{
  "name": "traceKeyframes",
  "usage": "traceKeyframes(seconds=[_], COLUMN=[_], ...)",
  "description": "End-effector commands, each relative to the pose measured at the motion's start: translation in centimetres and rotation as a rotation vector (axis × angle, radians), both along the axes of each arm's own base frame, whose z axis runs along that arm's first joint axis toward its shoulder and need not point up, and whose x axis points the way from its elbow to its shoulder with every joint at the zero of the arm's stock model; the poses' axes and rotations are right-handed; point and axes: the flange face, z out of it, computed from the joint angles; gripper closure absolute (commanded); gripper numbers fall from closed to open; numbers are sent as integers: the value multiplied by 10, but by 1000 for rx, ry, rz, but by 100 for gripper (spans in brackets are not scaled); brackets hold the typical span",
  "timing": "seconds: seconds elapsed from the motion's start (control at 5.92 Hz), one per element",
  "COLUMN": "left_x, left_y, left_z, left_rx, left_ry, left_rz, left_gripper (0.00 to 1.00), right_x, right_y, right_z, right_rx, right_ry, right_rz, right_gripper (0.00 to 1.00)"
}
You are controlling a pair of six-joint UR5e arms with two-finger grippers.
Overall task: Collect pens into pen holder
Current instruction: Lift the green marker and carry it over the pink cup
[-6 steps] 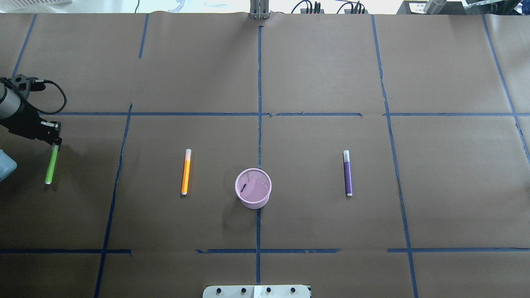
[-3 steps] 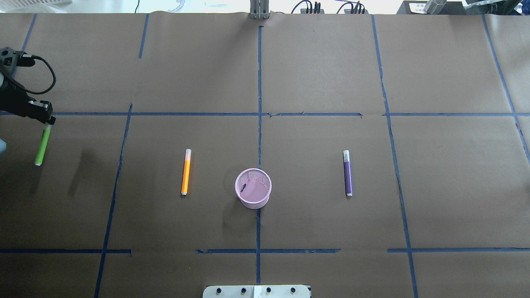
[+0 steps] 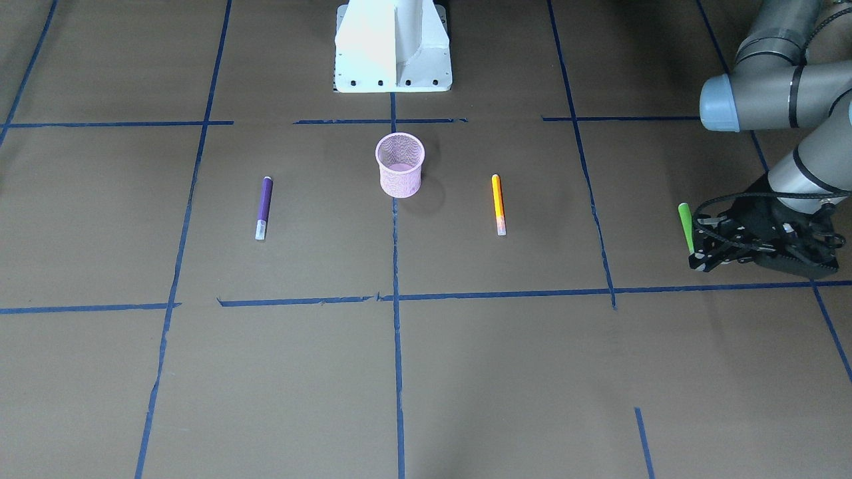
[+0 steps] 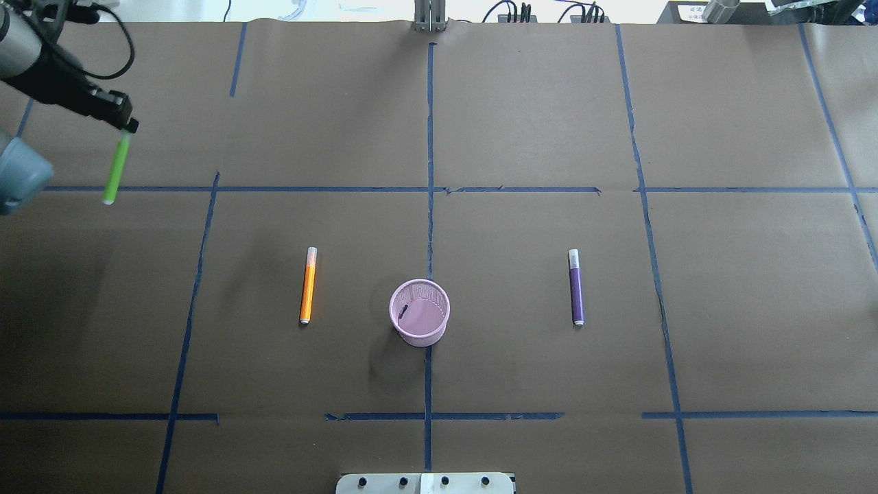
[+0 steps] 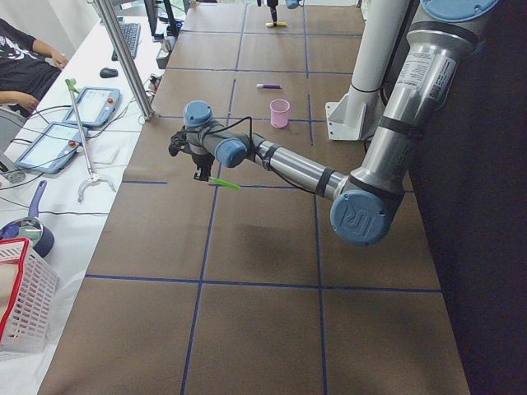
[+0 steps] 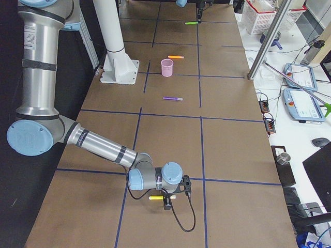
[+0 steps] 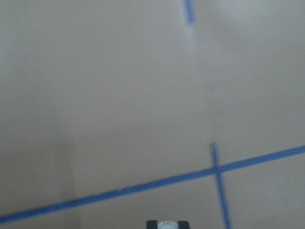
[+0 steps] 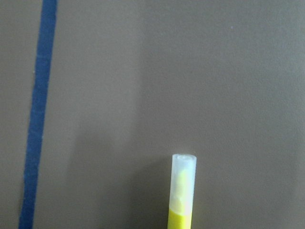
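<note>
My left gripper (image 4: 127,126) is shut on one end of the green pen (image 4: 115,168), which hangs off the table at the far left; it also shows in the front view (image 3: 685,226). The pink mesh pen holder (image 4: 420,337) stands upright mid-table. The orange pen (image 4: 308,288) lies to its left and the purple pen (image 4: 576,288) to its right, both flat. My right gripper (image 6: 166,199) is low over the table's right end beside a yellow pen (image 8: 182,191); I cannot tell if it is open or shut.
The robot's base (image 3: 393,46) stands just behind the holder. Blue tape lines (image 4: 431,185) grid the brown table. A side bench with tablets (image 5: 86,105) and a red-rimmed basket (image 5: 20,300) lies beyond the table's far edge, with a person seated there.
The left gripper has carried the green pen up off the table, farther from the robot and slightly rightward. The holder, orange pen and purple pen have not moved.
</note>
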Motion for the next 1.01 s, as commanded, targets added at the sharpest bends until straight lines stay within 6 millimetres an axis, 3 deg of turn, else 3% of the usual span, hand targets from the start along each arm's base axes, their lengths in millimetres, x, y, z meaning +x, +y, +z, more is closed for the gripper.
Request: traceKeyframes(seconds=[0.0, 0.34, 0.51, 0.68, 0.84], left_x=[51, 125, 175, 204, 210], left_y=[-6, 19, 50, 81, 107], left_z=[-102, -177, -207, -220, -240], left_rx=[139, 176, 207, 220, 229], left_ry=[21, 87, 145, 271, 336], left_rz=[-32, -35, -65, -127, -150], left_gripper=[100, 100, 100, 100, 100], right_x=[0, 0, 0, 0, 0], right_y=[0, -1, -1, -1, -1], right_z=[-1, -2, -2, -2, -2], right_rx=[3, 4, 5, 7, 7], right_ry=[-2, -3, -4, -2, -2], right_rz=[0, 0, 0, -1, -1], right_gripper=[0, 0, 0, 0, 0])
